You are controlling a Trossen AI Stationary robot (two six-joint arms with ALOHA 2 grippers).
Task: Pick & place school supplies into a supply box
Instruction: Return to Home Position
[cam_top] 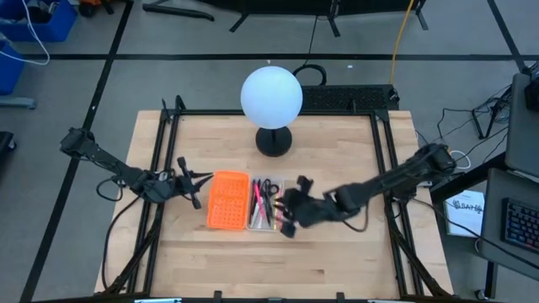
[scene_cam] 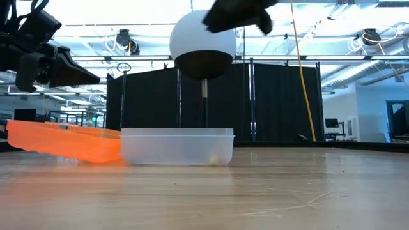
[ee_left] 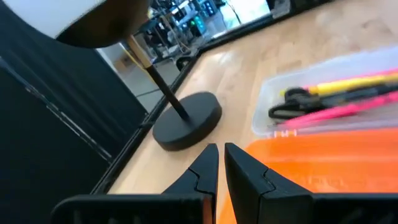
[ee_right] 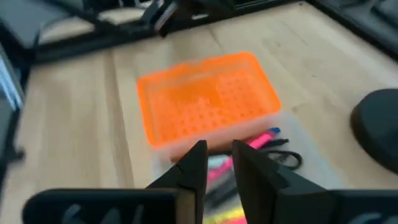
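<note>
Mid-desk (cam_top: 337, 261), the supply box (cam_top: 244, 202) lies in front of the white globe lamp (cam_top: 271, 97). Its orange half (cam_top: 228, 200) is on the left arm's side and its clear tray (cam_top: 266, 204) is on the right arm's side. The school supplies are inside the clear tray: scissors (ee_left: 292, 107), a pink pen (ee_left: 348, 109) and a yellow pen (ee_left: 354, 83) lie side by side. The left end effector (cam_top: 205, 178) hangs just beside the orange half's outer edge. Its fingers (ee_left: 205, 163) are drawn almost together and grip nothing. The right end effector (cam_top: 285, 204) hangs by the tray's opposite edge. Its fingers (ee_right: 196, 158) are likewise nearly closed and empty. Both are raised off the wood.
</note>
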